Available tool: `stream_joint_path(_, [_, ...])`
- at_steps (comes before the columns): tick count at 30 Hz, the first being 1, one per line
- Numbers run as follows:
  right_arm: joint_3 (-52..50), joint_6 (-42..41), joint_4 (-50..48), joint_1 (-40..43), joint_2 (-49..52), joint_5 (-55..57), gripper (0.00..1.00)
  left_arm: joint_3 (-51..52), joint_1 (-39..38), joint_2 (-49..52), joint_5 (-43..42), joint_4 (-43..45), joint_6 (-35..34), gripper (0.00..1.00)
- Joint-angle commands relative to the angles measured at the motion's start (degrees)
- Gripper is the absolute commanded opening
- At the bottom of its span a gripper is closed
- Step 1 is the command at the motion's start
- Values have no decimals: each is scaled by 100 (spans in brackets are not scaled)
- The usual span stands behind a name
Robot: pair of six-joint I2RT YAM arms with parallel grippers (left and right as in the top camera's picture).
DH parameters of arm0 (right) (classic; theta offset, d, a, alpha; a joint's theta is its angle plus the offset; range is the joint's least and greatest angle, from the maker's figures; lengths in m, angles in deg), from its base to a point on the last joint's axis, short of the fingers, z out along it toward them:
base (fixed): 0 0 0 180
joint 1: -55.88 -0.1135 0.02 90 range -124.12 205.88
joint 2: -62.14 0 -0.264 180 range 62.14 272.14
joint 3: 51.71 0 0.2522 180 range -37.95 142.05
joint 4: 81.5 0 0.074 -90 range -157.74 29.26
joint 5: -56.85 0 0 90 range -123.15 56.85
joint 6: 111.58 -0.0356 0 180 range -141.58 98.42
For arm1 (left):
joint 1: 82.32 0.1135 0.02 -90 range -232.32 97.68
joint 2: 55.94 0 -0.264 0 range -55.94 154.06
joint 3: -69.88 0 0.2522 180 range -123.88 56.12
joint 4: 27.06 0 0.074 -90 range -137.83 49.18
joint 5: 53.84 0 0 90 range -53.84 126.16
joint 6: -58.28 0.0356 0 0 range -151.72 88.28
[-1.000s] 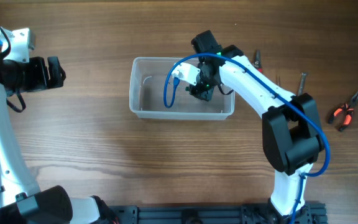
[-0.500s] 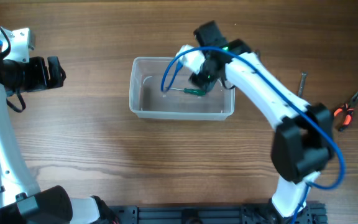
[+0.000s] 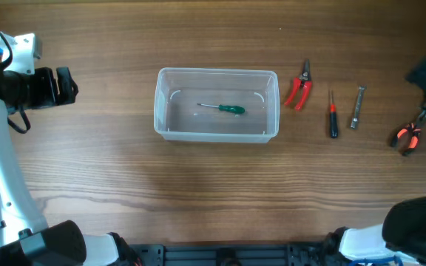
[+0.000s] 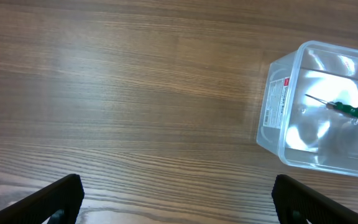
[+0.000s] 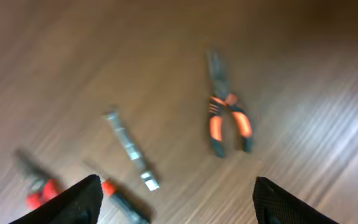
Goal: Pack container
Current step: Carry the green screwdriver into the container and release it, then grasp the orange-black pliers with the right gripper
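Presumably the container [image 4: 272, 134] — light, slick, lying ahead-right of the left gripper's [image 4: 176, 190] spread jaws — is best taken by its rim.

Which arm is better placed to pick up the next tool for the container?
Right. The open right gripper hangs above the orange pliers, right of the container. The left gripper sits far off on the opposite side.

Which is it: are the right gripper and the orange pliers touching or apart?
Apart. The right wrist view shows the pliers lying on the table, clear of both fingers of the open right gripper.
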Motion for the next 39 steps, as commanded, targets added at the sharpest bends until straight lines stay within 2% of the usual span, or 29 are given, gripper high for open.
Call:
stream_joint_path(1, [-448,-225,-166,535,334,-485,78,17,9,11,-114,11,114,100])
stream_joint_path(10, [-1467,507,-1084,704,1331,-695,80,17,9,11,-114,-28,114,100])
stream_joint_path(14, [-1469,918,-1412,706,1764,-850,80,17,9,11,-114,-59,114,100])
stream_joint_path(20, [-1469,981,-1751,706,2441,-909,80,17,9,11,-111,-114,114,100])
stream_joint_path(27, [-1469,1119,-2022,706,2540,-949,79,17,9,11,-114,-155,114,100])
stream_joint_path(31, [-1469,1108,-2063,706,2540,-949,57,17,9,11,-114,-164,111,100])
stream_joint_path(33, [-1469,1106,-2074,706,2540,-946,34,17,9,11,-111,-186,111,100])
stream_joint_path(34, [-1469,1104,-2074,706,2540,-946,27,17,9,11,-111,-203,114,100])
stream_joint_path(39, [-1469,1091,-2074,706,2540,-946,17,17,9,11,-111,-271,114,100])
